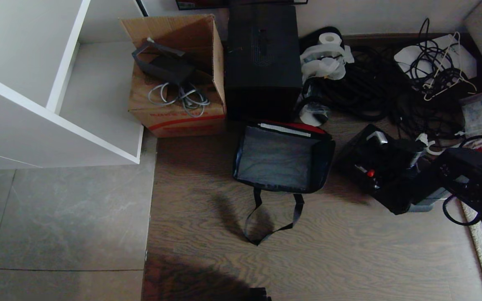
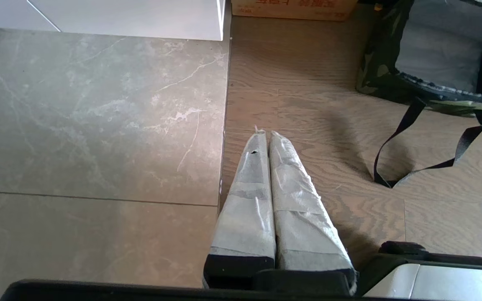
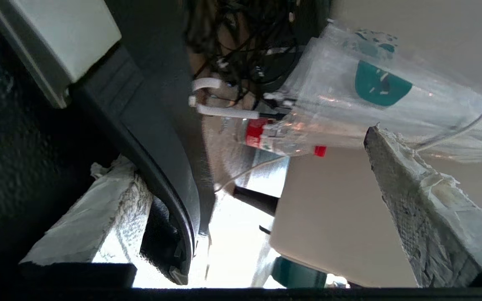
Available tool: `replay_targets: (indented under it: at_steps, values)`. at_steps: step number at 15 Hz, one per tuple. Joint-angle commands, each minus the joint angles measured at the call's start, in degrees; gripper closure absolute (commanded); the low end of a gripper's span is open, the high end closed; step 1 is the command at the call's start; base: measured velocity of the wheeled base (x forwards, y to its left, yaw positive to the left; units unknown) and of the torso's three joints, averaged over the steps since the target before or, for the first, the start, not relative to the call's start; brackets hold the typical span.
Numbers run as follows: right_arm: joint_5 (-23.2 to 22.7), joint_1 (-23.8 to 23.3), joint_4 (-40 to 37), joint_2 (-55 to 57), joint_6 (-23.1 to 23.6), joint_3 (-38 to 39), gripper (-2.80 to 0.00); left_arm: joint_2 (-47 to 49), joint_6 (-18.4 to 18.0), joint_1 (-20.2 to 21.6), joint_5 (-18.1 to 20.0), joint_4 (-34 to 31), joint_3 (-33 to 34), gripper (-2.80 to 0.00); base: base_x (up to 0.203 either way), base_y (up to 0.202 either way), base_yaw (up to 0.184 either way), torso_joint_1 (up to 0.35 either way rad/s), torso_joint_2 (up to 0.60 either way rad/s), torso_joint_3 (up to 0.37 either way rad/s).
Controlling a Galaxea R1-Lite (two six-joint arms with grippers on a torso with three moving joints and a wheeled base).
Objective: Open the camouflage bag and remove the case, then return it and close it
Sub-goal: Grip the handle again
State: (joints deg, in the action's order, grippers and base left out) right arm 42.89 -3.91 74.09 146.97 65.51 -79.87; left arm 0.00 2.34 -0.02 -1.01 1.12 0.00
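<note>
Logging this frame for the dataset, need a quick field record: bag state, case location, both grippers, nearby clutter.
bag: camouflage bag on the wood floor, lid open, interior empty
bag handle: black strap lying loose on the floor in front
case: black case out of the bag, on the floor to its right
right gripper: open, beside the case
left gripper: shut, parked over the floor
behind bag: cardboard box, black box

case [image 1: 377, 167] right of camouflage bag [image 1: 283, 159], box [image 1: 262, 58] behind it
</note>
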Motion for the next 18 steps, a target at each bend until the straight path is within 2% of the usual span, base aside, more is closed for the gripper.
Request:
replay_targets:
  at_steps: [1, 4, 7, 8, 9, 18]
  values:
    - [0.7, -1.1, -1.0, 2.9, 0.6, -3.3, -2.8, -0.1, 0.0, 0.0, 0.0, 0.0, 0.6, 0.0, 0.0, 0.0, 0.0, 0.0, 0.0, 0.0]
    - [0.8, -1.5, -3.9, 4.4, 0.7, -6.2, -2.8, -0.1, 0.0, 0.0, 0.0, 0.0, 0.5, 0.0, 0.0, 0.0, 0.0, 0.0, 0.0, 0.0]
    - [0.5, -1.5, -4.6, 4.3, 0.5, -4.9, -2.8, -0.1, 0.0, 0.0, 0.0, 0.0, 0.5, 0.0, 0.0, 0.0, 0.0, 0.0, 0.0, 0.0]
    - [0.5, -1.5, -4.7, 4.1, 0.2, -4.3, -2.56, -0.1, 0.0, 0.0, 0.0, 0.1, 0.5, 0.0, 0.0, 0.0, 0.0, 0.0, 0.0, 0.0]
    - [0.6, -1.5, -4.3, 4.1, -0.1, -3.4, 0.0, -0.1, 0.0, 0.0, 0.0, 0.0, 0.6, 0.0, 0.0, 0.0, 0.0, 0.0, 0.0, 0.0]
    - [0.8, 0.7, -2.1, -0.9, -0.2, 5.1, 0.0, -0.1, 0.0, 0.0, 0.0, 0.1, 0.5, 0.0, 0.0, 0.0, 0.0, 0.0, 0.0, 0.0]
